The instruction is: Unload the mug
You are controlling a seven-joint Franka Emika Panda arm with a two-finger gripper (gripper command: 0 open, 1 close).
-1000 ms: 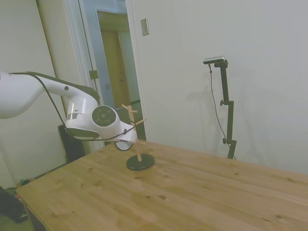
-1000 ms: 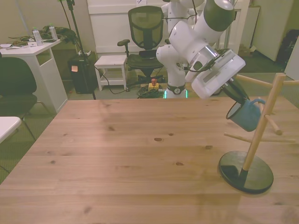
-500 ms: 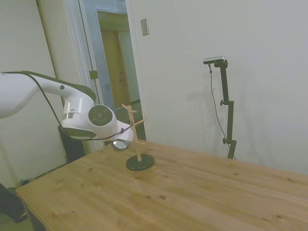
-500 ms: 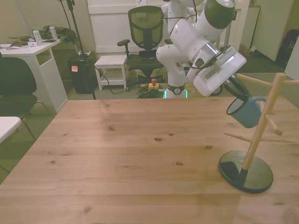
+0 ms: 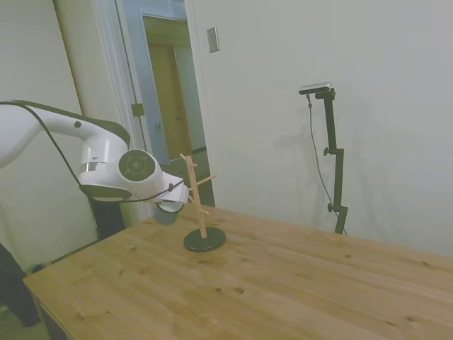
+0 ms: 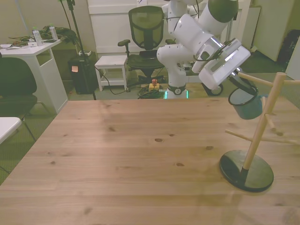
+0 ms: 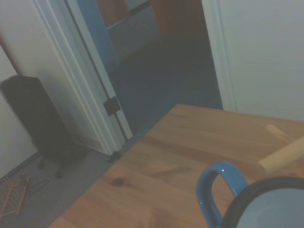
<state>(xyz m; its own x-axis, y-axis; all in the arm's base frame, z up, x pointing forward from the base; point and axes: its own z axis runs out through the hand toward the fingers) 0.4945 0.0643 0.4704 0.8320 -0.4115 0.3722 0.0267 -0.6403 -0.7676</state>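
The mug (image 6: 246, 105) is small and light blue with a dark rim, and it hangs in the air beside the wooden peg stand (image 6: 260, 129). My gripper (image 6: 239, 87) is shut on its rim from above. It sits just under the stand's upper peg (image 6: 255, 79), on the front view's left of the pole. The side view shows the mug (image 5: 168, 212) below the gripper (image 5: 175, 204), left of the stand (image 5: 200, 205). Close up, the mug's handle (image 7: 212, 189) is free, with a peg tip (image 7: 284, 155) close beside the rim.
The stand's round black base (image 6: 247, 171) rests on the wooden table (image 6: 131, 159) near the front view's right edge. Behind the table are an office chair (image 6: 146, 33), a white stool (image 6: 111, 63) and a white desk (image 6: 33, 51). An open doorway (image 5: 170, 92) lies beyond the table in the side view.
The gripper has carried the mug up and away from the stand's pole, toward the table's far edge. The mug has turned from tilted to nearly upright, and its handle has come off the peg.
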